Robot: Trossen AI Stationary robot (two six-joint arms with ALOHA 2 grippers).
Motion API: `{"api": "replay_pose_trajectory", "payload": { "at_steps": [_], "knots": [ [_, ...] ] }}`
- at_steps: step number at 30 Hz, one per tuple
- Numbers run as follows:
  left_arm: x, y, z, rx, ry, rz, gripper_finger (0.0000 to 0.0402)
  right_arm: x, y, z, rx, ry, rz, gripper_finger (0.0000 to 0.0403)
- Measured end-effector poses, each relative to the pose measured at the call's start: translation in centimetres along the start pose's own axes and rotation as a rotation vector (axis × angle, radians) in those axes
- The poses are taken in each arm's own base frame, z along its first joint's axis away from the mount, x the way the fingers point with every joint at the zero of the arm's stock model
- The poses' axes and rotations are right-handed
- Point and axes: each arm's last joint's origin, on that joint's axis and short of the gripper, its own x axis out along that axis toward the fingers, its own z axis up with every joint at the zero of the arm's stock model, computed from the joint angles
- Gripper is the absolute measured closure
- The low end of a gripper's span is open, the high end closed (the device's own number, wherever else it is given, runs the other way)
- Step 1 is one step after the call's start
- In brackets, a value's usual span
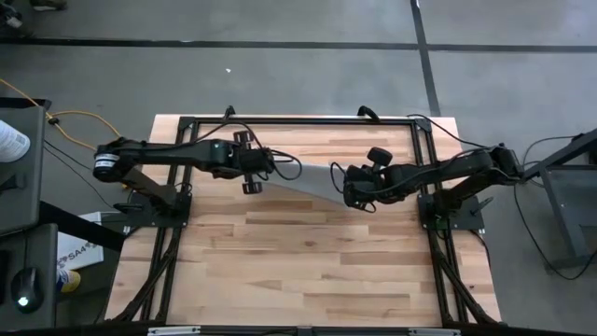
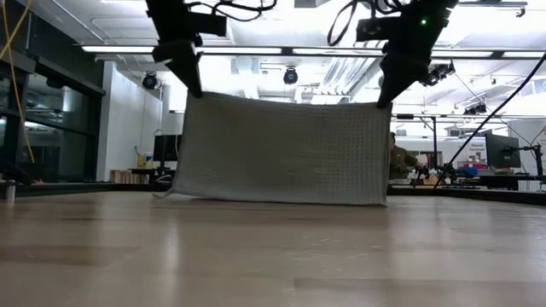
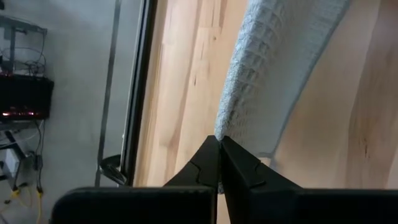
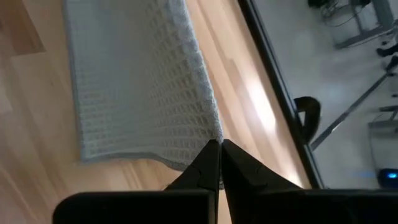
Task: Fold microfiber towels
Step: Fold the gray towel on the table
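Note:
The light grey-blue waffle-weave towel (image 2: pixel 281 152) hangs as a broad sheet between my two grippers above the wooden table (image 1: pixel 308 252). From above it shows as a narrow strip (image 1: pixel 317 178). My left gripper (image 2: pixel 193 83) is shut on its upper corner toward the table's left; my right gripper (image 2: pixel 384 95) is shut on the upper corner toward the table's right. The towel's lower edge (image 2: pixel 273 199) lies on the tabletop. My left gripper pinches the towel's upper corner (image 3: pixel 219 132) between its two fingers, coming from above, pointing down. The towel hangs below the fingers, its top edge stretched across to the other gripper. One layer or several, I cannot tell. My right gripper pinches the towel's other upper corner (image 4: pixel 214 138) between its two fingers, from above, pointing down. The towel hangs below, its lower edge (image 4: pixel 118 155) resting on the wood.
A black frame (image 1: pixel 298 121) runs along the table's far edge and down both sides by the arm bases. The near half of the tabletop (image 1: pixel 308 280) is bare wood. Beyond the table stand shelves and equipment.

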Motion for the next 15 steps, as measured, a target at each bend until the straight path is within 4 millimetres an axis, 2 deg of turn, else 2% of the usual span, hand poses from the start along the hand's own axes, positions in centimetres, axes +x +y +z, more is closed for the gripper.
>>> {"api": "replay_pose_trajectory", "payload": {
  "at_steps": [7, 15],
  "knots": [
    [-0.6, 0.0, -0.4, -0.017, 0.006, -0.04, 0.0401, -1.3, 0.5, 0.5, -0.028, -0.048, 0.019, 0.0399],
    [-2.1, -2.5, -0.5, 0.036, -0.028, -0.103, 0.0401, -4.5, 1.9, 0.9, -0.046, -0.133, 0.118, 0.0399]
  ]
}}
